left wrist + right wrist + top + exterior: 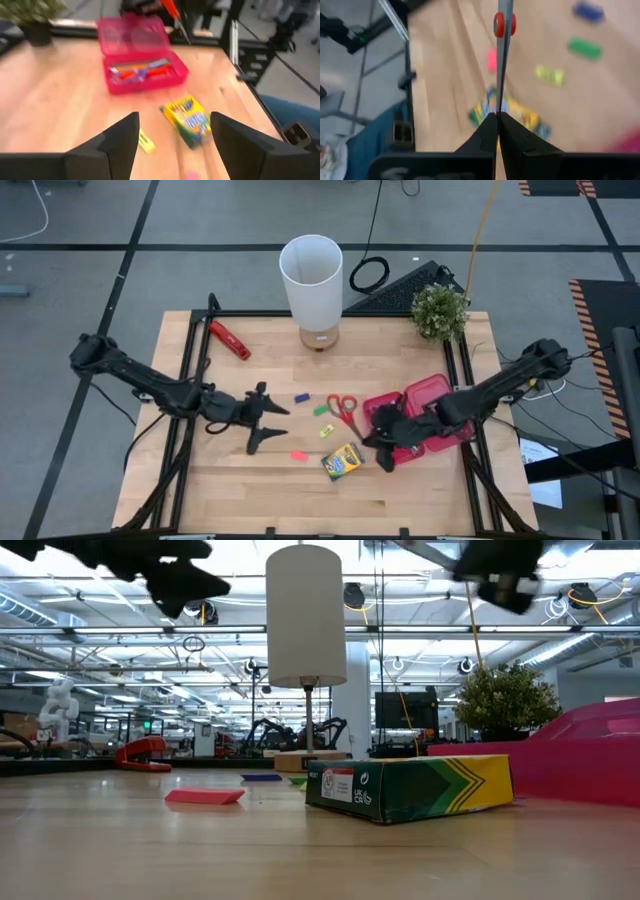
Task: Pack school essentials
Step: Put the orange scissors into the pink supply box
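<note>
A: Right wrist view: right gripper (497,120) clenched on the blades of the red-handled scissors (504,24), with the pivot screw well out ahead of the fingertips.

B: Same from the left wrist view: apparently lifted off the wood, just left of the open pink case (150,86) in the high view. Next?

A: Probably a carry over to the case tray. Worth swinging right and lining the blades up with the tray's long side before lowering. Crosswise, likely to bridge the rim and tip out.

B: Already pens (140,70) lying in that tray. Any trouble there?

A: Possibly. Better to lay on top gently and let go low, not drop from height. Thin steel in a narrow pinch, so apt to pivot. Slow wrist turns advised.

B: And the left gripper (174,120)?

A: Partly open, holding nothing, hovering left of the table's middle, well apart from the case. Fine to leave waiting there.

B: Left for later?

A: Crayon box (343,462) on the near side, just left of the right gripper. Also small erasers, blue (302,397), green (322,409), yellow (327,431) and pink (299,455), scattered between the two grippers. Mind the crayon box during the swing.
</note>
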Motion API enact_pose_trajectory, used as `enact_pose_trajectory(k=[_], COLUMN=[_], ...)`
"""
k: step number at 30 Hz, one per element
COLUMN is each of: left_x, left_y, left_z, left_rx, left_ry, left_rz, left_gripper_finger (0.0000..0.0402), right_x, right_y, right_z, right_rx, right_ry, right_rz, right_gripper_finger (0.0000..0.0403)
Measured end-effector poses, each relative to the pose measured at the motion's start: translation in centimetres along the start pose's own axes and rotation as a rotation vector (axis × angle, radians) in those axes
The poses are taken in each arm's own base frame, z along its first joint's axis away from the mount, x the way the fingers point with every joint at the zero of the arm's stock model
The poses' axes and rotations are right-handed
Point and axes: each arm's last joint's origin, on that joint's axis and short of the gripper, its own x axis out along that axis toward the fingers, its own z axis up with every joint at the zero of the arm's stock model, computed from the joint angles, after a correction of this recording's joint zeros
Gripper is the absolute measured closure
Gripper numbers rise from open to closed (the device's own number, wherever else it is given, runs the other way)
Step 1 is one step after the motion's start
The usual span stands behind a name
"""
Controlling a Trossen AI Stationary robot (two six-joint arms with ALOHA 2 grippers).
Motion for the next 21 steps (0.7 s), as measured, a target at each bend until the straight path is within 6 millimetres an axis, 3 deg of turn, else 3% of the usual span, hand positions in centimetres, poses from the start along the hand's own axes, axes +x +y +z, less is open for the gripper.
enact_pose_trajectory(k=[10,21], left_x=[1.0,1.9], left_y=[-2.8,-3.6], left_z=[-1.9,-2.2], left_rx=[0.028,0.039], left_ry=[0.077,0.04], left_rz=[-0.093,-0.121], left_gripper_finger=[0.019,0.0198], right_x=[-3.2,-4.2], right_y=[-1.1,-5.1], right_z=[-3.5,-7.3], right_rx=[0.207,0.375], right_ry=[0.225,0.234], right_rz=[-0.085,-0.152], right_gripper_finger=[0.0403,0.0403])
